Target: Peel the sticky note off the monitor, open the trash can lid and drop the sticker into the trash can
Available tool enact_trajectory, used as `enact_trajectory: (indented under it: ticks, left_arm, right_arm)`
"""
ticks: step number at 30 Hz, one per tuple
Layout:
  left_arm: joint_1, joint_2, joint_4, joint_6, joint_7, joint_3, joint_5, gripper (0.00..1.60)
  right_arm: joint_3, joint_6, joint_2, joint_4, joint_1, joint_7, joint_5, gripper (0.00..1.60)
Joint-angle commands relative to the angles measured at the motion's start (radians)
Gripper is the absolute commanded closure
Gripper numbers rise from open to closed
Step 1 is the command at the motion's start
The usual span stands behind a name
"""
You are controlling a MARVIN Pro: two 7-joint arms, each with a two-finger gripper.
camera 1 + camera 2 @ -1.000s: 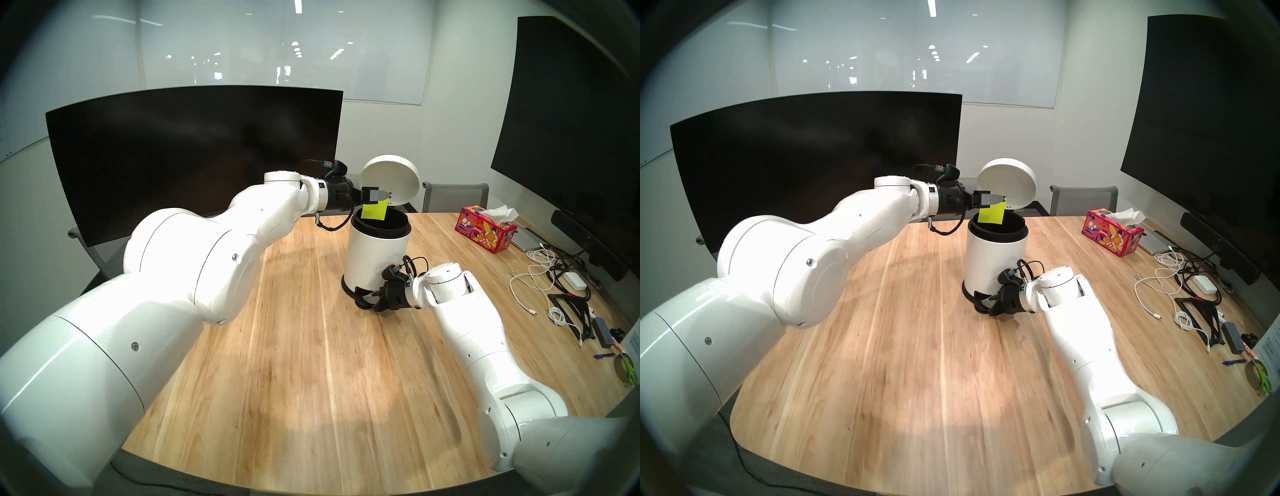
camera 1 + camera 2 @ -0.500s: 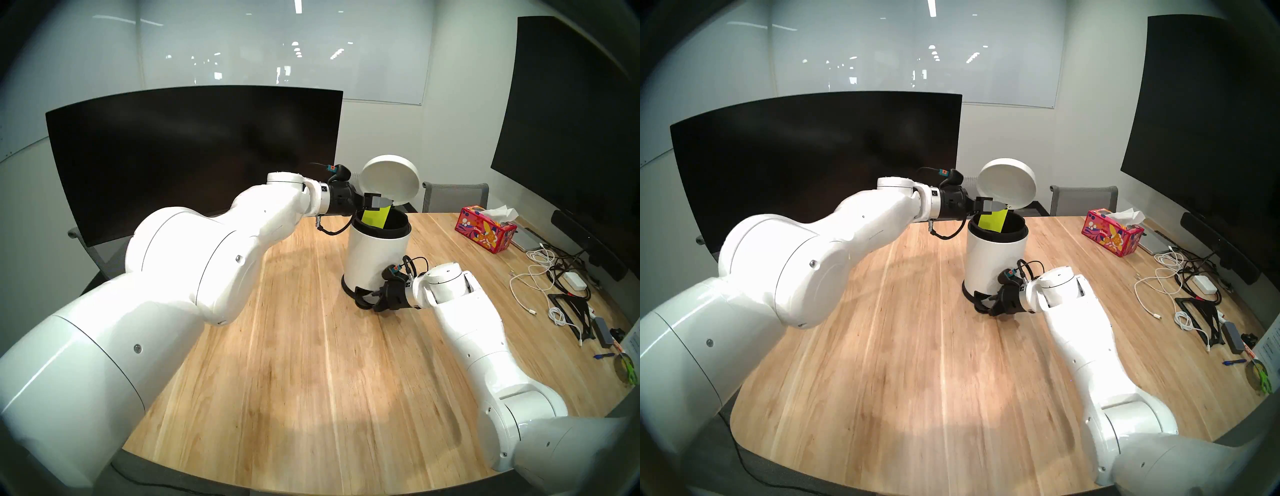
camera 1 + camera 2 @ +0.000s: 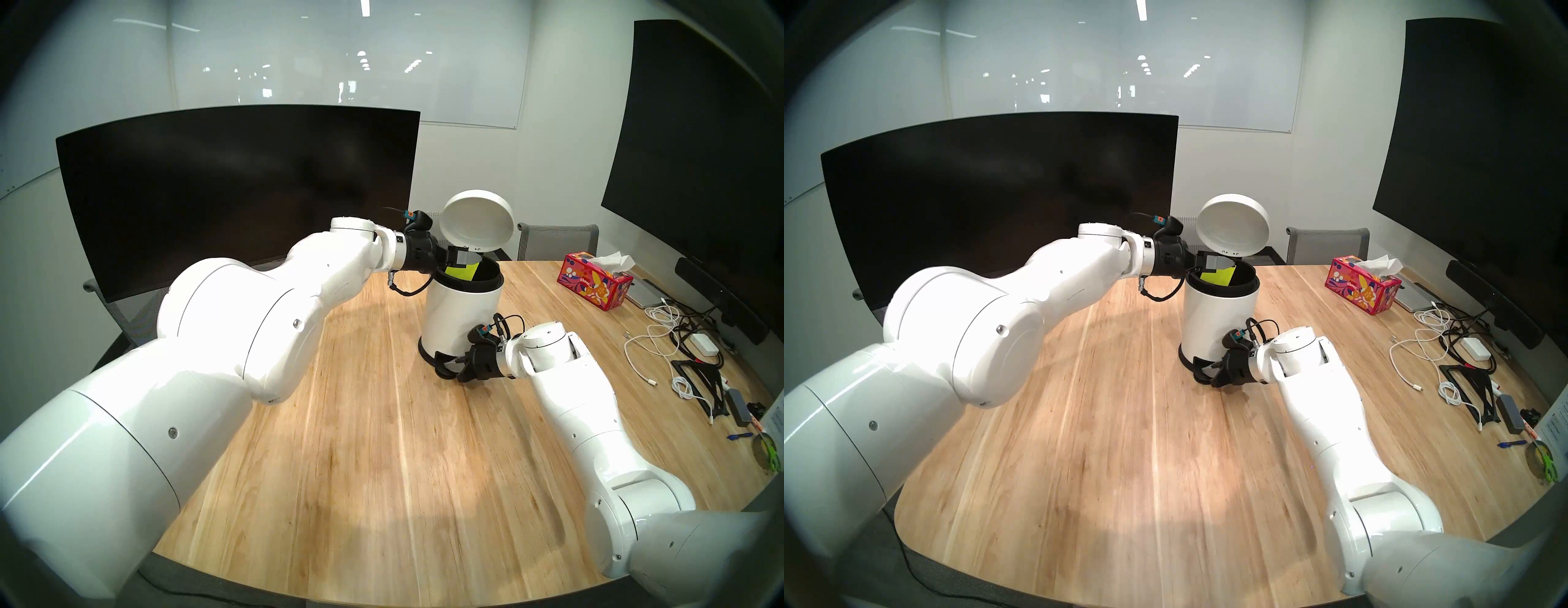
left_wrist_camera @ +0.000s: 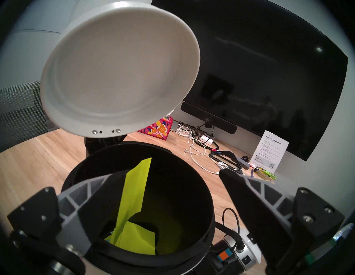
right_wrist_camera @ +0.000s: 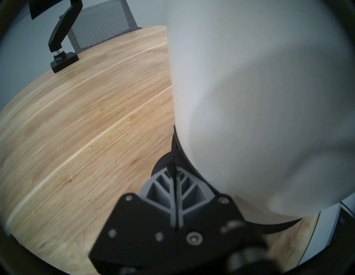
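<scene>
— Starting at the left: nothing yellow-green on the monitor (image 3: 237, 191). Peeling done, then?

— Looks done. Next along, the left gripper (image 3: 466, 257), poised over the mouth of the trash can (image 3: 460, 314). Spread wide, clamping nothing.

— And the sticky note (image 3: 461, 271)? Not dropped?

— Apparently not. Seems stuck by its gummed edge to one finger (image 4: 92, 190), hanging down past the black rim into the can. More yellow-green paper lying at the bottom.

— Then the trash can lid (image 3: 475, 223)?

— Tipped up and back, clear of the opening. Lower right, the right gripper (image 3: 449, 367): closed tight, bearing down on the pedal (image 3: 441, 358) at the base.

— So, mid-drop. Next?

— Probably a wipe against the inner rim, or a small shake, to free the paper. Best to keep the pedal pressed meanwhile; otherwise, risk of the lid falling on the fingers.
</scene>
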Motion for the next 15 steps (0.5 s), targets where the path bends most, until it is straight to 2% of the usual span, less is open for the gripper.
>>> enact_trajectory:
  ticks: [1, 15]
  left_arm:
    - [-0.014, 0.003, -0.011, 0.001, -0.008, -0.006, -0.006, 0.00]
    - [0.000, 0.039, -0.004, 0.001, -0.019, -0.018, -0.007, 0.00]
  right_arm:
    - [0.001, 0.000, 0.006, 0.002, -0.004, -0.002, -0.003, 1.60]
    - [0.001, 0.000, 0.006, 0.002, -0.004, -0.003, -0.003, 1.60]
